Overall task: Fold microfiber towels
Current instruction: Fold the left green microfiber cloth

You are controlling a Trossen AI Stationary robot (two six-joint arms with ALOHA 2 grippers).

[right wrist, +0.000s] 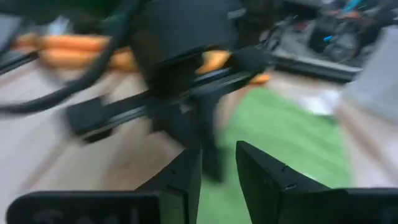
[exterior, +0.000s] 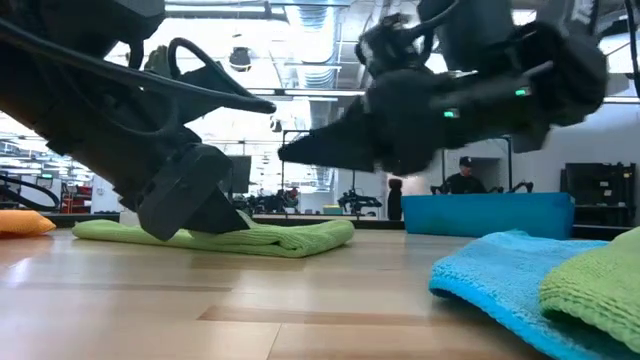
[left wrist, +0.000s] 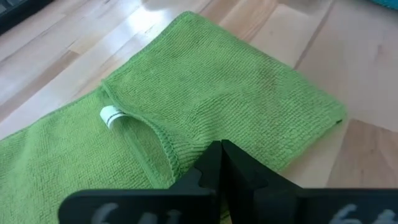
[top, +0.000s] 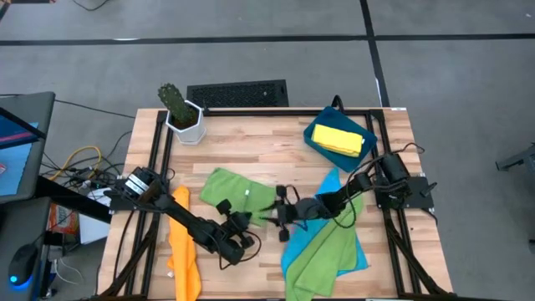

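Observation:
A lime green towel (top: 238, 191) lies folded on the wooden table, with a white tag (left wrist: 111, 116) at one hem. My left gripper (left wrist: 221, 149) is shut at this towel's near edge and shows low against the cloth in the low view (exterior: 215, 222). My right gripper (top: 277, 216) hovers open just right of it, above the table (exterior: 290, 152), with nothing between its fingers (right wrist: 217, 158). An orange towel (top: 184, 242) lies at the near left. A blue towel (top: 334, 188) with a second green towel (top: 322, 251) on it lies at the near right. A yellow towel (top: 338, 138) sits in the tray. My left gripper's shut fingertips meet on the green towel's near edge (left wrist: 258, 149), coming slanting down from the table's near-left side. Its own fingers hide whether they pinch one layer or several. The towel lies flat on the table.
A dark-blue tray (top: 316, 142) stands at the far right. A white pot with a cactus (top: 182, 117) stands at the far left corner. Bare wood shows between the towels and along the far side. A person sits in the room beyond the table (exterior: 462, 178).

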